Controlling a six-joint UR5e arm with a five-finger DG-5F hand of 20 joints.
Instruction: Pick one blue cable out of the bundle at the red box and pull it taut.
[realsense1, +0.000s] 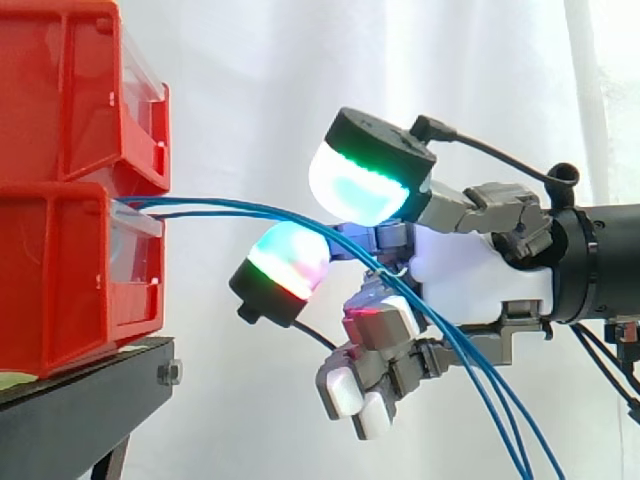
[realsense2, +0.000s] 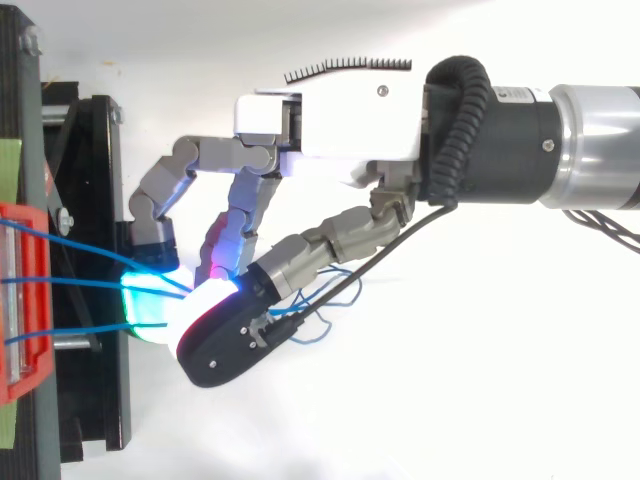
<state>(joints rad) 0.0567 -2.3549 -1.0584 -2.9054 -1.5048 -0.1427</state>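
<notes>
Several thin blue cables (realsense1: 230, 208) come out of the lower red box (realsense1: 70, 270) and run right, then slope down past the bottom edge. In the top view the cables (realsense2: 70, 282) fan from the red box (realsense2: 20, 370) and converge at the glowing pads. My hand (realsense1: 470, 265) reaches in from the right with curled fingers. Two large pads, one above (realsense1: 365, 180) and one below (realsense1: 285, 265), close on a blue cable between them just right of the box. The lower fingers are curled under, clear of the cables. From above, the hand (realsense2: 330, 125) hides the pinch point.
A second red box (realsense1: 70, 90) is stacked on the lower one. Both stand on a black stand (realsense1: 80, 400) whose edge lies left of the pads (realsense2: 95, 200). A loose blue cable loop (realsense2: 320, 325) hangs under the hand. A white curtain is behind.
</notes>
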